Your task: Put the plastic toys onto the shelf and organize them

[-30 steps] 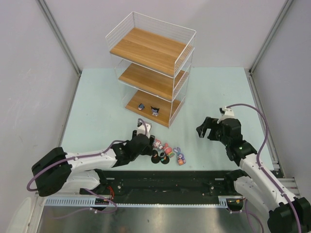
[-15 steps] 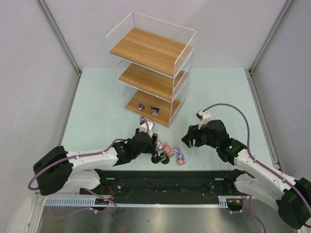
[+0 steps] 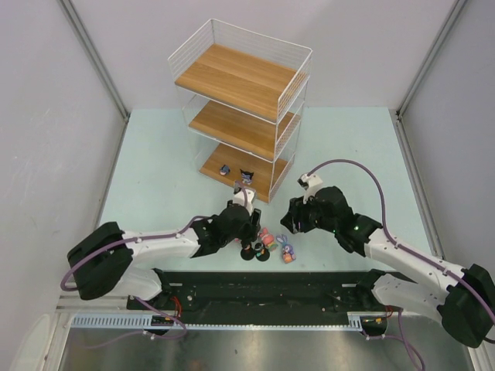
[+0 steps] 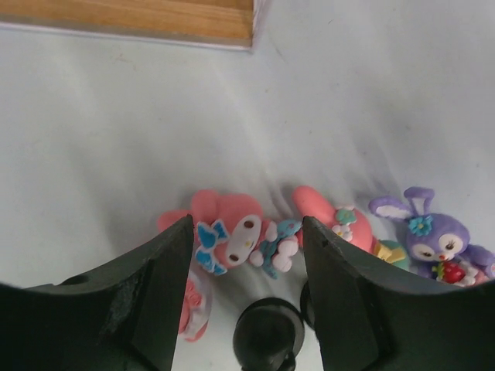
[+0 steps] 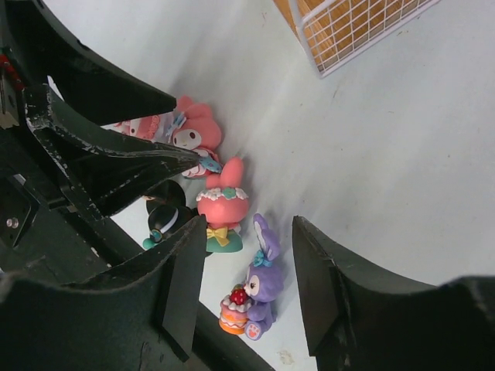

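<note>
Near the shelf [image 3: 232, 77], tiny pastel toys [image 3: 267, 238].

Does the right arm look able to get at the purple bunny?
Probably yes. The bunny stands at the row's end, framed between the right gripper's parted jaws, bare mat beyond it. The left gripper straddles a pink toy further along.

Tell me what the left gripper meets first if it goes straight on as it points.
Most likely the pink-hooded toy, lying right between the open fingers of the left gripper in the wrist view. Depth is unclear; the table lies behind it.
</note>
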### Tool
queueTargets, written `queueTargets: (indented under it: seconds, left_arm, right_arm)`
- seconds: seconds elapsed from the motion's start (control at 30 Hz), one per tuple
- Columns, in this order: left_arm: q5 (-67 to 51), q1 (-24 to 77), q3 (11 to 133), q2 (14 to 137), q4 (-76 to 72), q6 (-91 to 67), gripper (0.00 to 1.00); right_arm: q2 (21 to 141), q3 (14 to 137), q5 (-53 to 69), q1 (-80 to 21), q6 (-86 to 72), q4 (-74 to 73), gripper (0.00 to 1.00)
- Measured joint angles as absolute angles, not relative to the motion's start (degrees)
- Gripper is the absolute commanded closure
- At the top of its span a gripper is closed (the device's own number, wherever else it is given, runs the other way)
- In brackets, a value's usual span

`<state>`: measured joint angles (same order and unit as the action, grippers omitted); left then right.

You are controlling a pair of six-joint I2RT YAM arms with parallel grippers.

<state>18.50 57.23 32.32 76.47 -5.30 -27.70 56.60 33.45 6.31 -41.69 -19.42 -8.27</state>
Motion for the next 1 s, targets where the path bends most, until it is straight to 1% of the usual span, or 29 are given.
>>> queueTargets:
  seconds: [0.2,0.3,0.33,0.37,0.4,0.5,0.53,0.63,0.83,0.93,1.0]
  left_arm:
    - [17.9,57.2,36.8,81.1,-4.9,-27.1,0.39]
    - [18.3,57.1,37.8,82.6,-3.9,-26.9,0.38]
    - [18.5,57.0,37.9,83.0,-3.6,-26.9,0.36]
    - [18.7,56.9,38.0,83.2,-3.4,-26.9,0.32]
    - [18.7,56.6,38.0,83.4,-3.1,-27.0,0.25]
    - [18.8,55.5,38.0,83.6,-2.4,-27.1,0.17]
    - [18.7,55.2,38.0,83.7,-2.3,-27.2,0.17]
    - [18.7,54.5,38.0,84.2,-2.3,-27.5,0.16]
    - [17.8,54.5,38.0,86.2,-2.6,-27.6,0.16]
    - [17.3,54.5,38.0,86.8,-3.7,-27.6,0.2]
    - [17.2,54.5,38.0,87.1,-4.2,-28.0,0.24]
  right_arm:
    - [57.3,33.9,5.4,-42.2,-19.4,-8.3,0.47]
    - [57.3,34.1,5.0,-42.3,-19.4,-8.3,0.45]
    - [57.3,34.2,5.0,-42.3,-19.4,-8.3,0.44]
    - [57.3,34.2,4.9,-42.3,-19.4,-8.4,0.43]
    - [57.3,34.2,4.9,-42.3,-19.4,-8.5,0.42]
    - [57.3,34.2,4.5,-42.3,-19.3,-8.9,0.37]
    - [57.3,34.2,4.3,-42.3,-19.2,-9.0,0.35]
    - [57.6,34.2,3.9,-42.3,-19.2,-9.2,0.33]
    - [58.2,34.2,3.4,-42.3,-19.2,-9.5,0.32]
    - [58.5,34.2,3.2,-42.3,-19.0,-9.6,0.32]
    - [58.5,34.2,3.1,-42.3,-18.9,-9.6,0.32]
